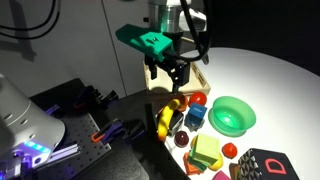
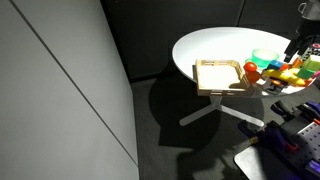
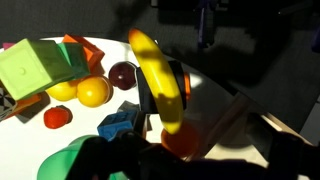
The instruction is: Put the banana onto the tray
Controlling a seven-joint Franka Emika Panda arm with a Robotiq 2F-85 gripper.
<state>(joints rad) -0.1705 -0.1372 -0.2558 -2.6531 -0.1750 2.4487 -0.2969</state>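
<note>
Worktop (image 2: 205, 45): round, white, on a pedestal foot over a dark floor, with a grey wall panel alongside. The room is dim and hard light falls on the worktop.

Counts:
- One tray (image 2: 218, 76), light wood, nothing in it, at 9 o'clock of the toy cluster.
- One green bowl (image 1: 245, 118).
- One banana (image 1: 163, 122), lying on a black block at 8 o'clock from the bowl and off the tray.
- Wrist view: the banana (image 3: 160, 85) fills the centre. Beside it are one blue cube (image 3: 35, 70), one orange fruit (image 3: 93, 92) and one dark plum (image 3: 123, 75).
- One gripper (image 1: 170, 78), hanging above the banana with its jaws spread and nothing between them.
</note>
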